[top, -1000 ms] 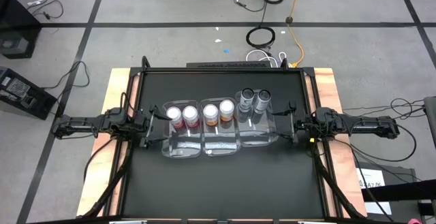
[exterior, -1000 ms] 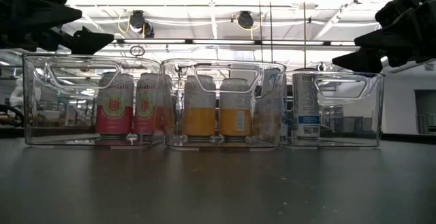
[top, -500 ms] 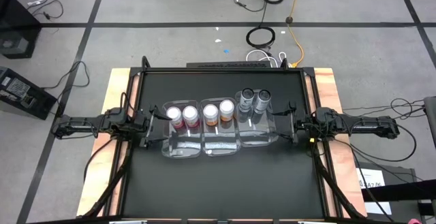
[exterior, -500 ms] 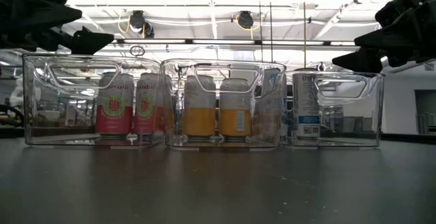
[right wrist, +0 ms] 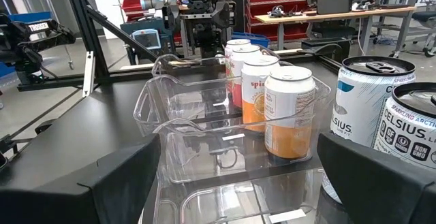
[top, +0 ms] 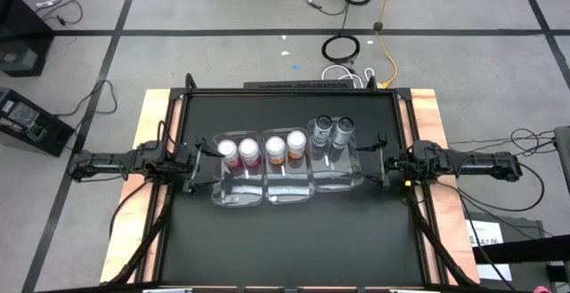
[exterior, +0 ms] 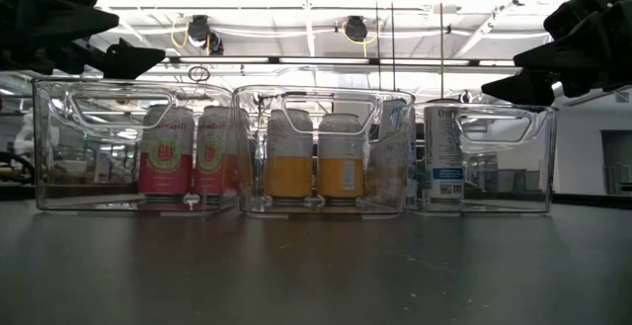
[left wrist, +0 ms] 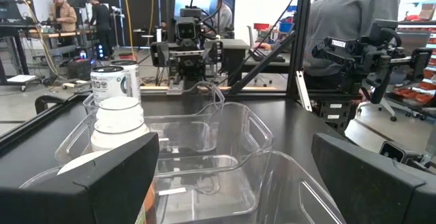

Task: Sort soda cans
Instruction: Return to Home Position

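Six soda cans stand upright in three clear bins in a row at mid-table. Two pink cans [top: 240, 153] [exterior: 188, 157] stand in the left bin [top: 233, 191]. Two orange cans [top: 285, 147] [exterior: 314, 165] [right wrist: 289, 112] stand in the middle bin [top: 287, 190]. Two grey cans [top: 332, 131] [exterior: 444, 157] [right wrist: 371, 101] stand in the right bin [top: 343, 177]. My left gripper [top: 203, 153] [left wrist: 238, 183] hovers open at the row's left end. My right gripper [top: 378, 157] [right wrist: 238, 183] hovers open at the row's right end. Both hang a little above the bins' rims.
The bins take up the table's middle; bare black tabletop [top: 285, 240] lies toward the near edge and toward the far edge [top: 285, 106]. Wooden strips flank the mat. Beyond the table stand people [left wrist: 354, 13], benches and shelving.
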You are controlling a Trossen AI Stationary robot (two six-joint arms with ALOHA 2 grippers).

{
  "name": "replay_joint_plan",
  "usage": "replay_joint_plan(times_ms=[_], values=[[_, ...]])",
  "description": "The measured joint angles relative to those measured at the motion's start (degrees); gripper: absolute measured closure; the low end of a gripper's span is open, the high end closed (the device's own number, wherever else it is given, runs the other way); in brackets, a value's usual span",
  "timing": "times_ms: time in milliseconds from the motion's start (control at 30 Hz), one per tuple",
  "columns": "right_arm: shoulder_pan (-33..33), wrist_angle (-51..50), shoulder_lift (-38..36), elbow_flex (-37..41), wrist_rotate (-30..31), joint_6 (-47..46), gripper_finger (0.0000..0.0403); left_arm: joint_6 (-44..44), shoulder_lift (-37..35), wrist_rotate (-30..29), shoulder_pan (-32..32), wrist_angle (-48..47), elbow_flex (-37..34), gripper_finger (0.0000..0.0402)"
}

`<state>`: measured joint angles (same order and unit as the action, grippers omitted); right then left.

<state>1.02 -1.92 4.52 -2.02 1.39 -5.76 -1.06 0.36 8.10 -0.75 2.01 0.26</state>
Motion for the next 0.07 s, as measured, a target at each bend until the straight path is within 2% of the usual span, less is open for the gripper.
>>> replay_joint_plan(times_ms=[67], values=[[0.0,-0.01,0.02,0.0,0.02,0.0,0.0014,-0.02,0.0,0.0,-0.02,-0.01,-0.01,0.0009]])
